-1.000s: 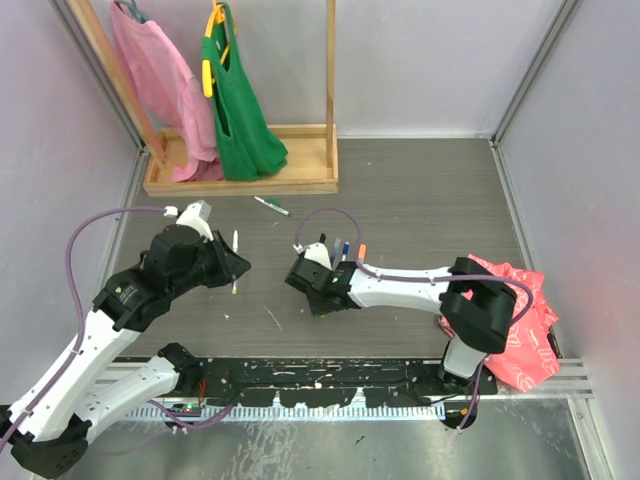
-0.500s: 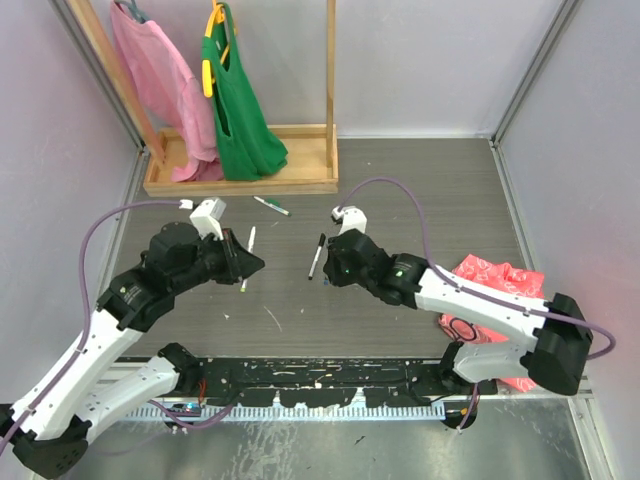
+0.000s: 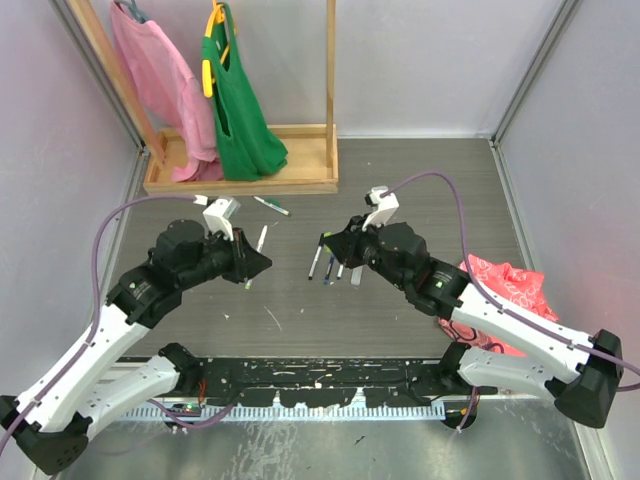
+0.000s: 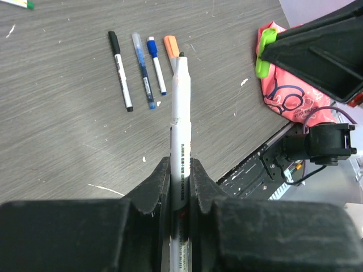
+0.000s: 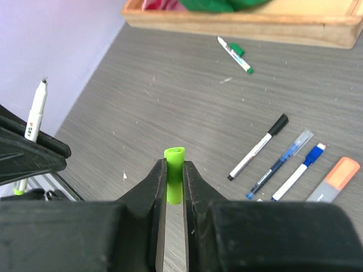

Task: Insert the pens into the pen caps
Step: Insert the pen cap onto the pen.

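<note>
My left gripper (image 3: 250, 262) is shut on a white pen (image 4: 180, 113) and holds it above the table, its bare dark tip pointing up and back. The pen's light green end (image 3: 247, 285) sticks out below the fingers. My right gripper (image 3: 345, 248) is shut on a light green cap (image 5: 174, 173), held crosswise, its ends pointing up and down; the cap also shows in the left wrist view (image 4: 262, 54). The held pen appears in the right wrist view (image 5: 35, 116). Pen tip and cap are apart. On the table lie a black-capped pen (image 3: 316, 257), two blue pens (image 3: 333, 264) and an orange one (image 3: 358, 272).
A green-ended pen (image 3: 271, 206) lies in front of the wooden rack (image 3: 240, 185), which carries a pink and a green bag at the back left. A red patterned bag (image 3: 510, 290) lies at the right. The black rail runs along the near edge.
My right arm has lifted away from the row of pens with the green cap and turned its gripper. My left gripper has carried the white pen a little right.
</note>
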Action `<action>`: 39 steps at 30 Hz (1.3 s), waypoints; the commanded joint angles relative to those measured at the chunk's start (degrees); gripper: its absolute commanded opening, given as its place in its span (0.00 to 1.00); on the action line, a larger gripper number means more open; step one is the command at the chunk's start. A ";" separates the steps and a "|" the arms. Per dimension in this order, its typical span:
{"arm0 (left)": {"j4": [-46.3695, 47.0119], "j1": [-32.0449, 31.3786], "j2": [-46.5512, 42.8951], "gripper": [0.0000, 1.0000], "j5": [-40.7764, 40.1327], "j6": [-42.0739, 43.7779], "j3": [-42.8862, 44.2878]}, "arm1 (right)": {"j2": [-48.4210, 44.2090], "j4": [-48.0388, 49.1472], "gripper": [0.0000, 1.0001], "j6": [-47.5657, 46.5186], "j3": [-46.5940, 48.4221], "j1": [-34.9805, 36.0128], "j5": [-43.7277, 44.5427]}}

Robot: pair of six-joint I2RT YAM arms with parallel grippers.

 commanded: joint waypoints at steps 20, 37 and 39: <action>20.51 -37.48 -0.09 0.00 -31.98 7.61 0.15 | -15.92 29.43 0.00 13.83 -10.50 -1.27 0.13; 32.07 -40.94 3.60 0.00 -31.41 9.01 -0.44 | -18.11 51.47 0.00 10.09 -16.44 -1.27 -8.69; 32.07 -40.96 3.51 0.00 -31.13 8.81 -0.45 | -17.52 52.30 0.00 10.29 -16.28 -1.27 -9.92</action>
